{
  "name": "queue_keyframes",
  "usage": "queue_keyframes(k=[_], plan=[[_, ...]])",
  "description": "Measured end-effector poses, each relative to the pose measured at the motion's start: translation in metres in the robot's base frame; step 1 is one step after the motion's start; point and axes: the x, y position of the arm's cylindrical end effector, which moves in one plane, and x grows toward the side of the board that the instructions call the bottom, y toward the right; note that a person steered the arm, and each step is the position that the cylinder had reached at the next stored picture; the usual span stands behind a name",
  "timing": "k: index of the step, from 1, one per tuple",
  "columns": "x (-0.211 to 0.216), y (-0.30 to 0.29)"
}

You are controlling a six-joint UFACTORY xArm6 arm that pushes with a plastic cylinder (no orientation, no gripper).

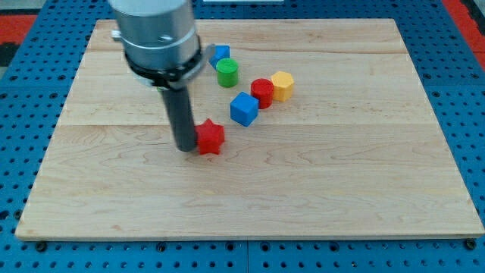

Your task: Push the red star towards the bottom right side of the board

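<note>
Dark rod comes down from the grey cylindrical arm housing (155, 34) at the view's upper left; my tip (186, 149) sits on the wooden board (341, 197), left of centre. No jaws on this tool, so it grasps nothing: it is a bare rod with its end on the surface.

Red star (211, 138) lies just to the view's right of my tip, its left edge touching or all but touching the rod; the contact line itself cannot be resolved. The star is left of the board's centre, well apart from the bottom right corner.

Further out, up and to the view's right of the star:
- blue cube (244, 109), nearest of the group, clear of the star.
- red cylinder (262, 92), just beside the blue cube's upper right.
- yellow block (282, 85), hexagonal in outline, touching or nearly touching the red cylinder.
- green cylinder (227, 73), above the blue cube.
- small blue block (220, 54), shape unclear, just above the green cylinder, partly hidden by the arm housing.

Board rests on a blue perforated table (30, 91).
</note>
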Motion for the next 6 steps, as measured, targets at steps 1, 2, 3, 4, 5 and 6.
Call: queue_keyframes(k=[1, 2, 3, 4, 5, 6], plan=[[-0.007, 0.03], [-0.026, 0.002], [-0.03, 0.075], [0.003, 0.179], [0.015, 0.219], [0.002, 0.222]])
